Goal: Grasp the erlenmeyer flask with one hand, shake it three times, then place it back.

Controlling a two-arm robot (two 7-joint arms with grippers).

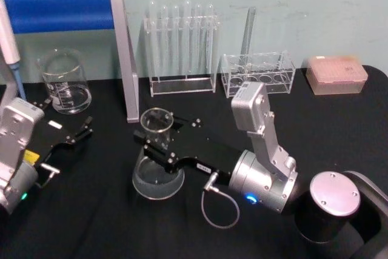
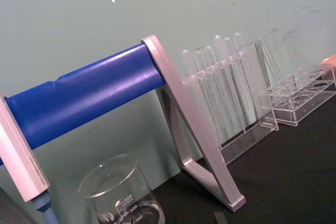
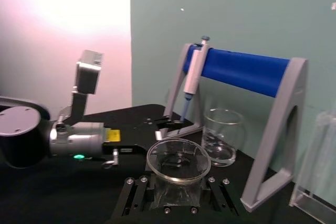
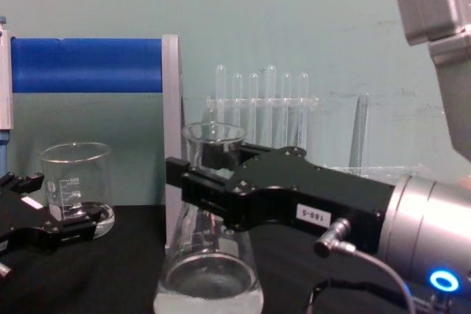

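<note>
The erlenmeyer flask point(image 1: 156, 177) is clear glass with a little liquid in its wide base, and is held over the black table just left of centre. My right gripper point(image 1: 160, 140) reaches in from the right and is shut on its narrow neck, one black finger on each side. In the right wrist view the flared rim point(image 3: 178, 160) sits between the fingers point(image 3: 133, 186). In the chest view the flask's base point(image 4: 208, 284) hangs below the black finger point(image 4: 197, 182) crossing the neck. My left gripper point(image 1: 60, 127) rests open near the table's left, holding nothing.
A glass beaker point(image 1: 64, 83) stands at the back left beside a blue-barred pipette stand point(image 1: 60, 10) holding a pipette point(image 3: 192, 74). A test tube rack point(image 1: 182, 47), a second clear rack point(image 1: 257, 74) and a tip box point(image 1: 336, 74) line the back edge.
</note>
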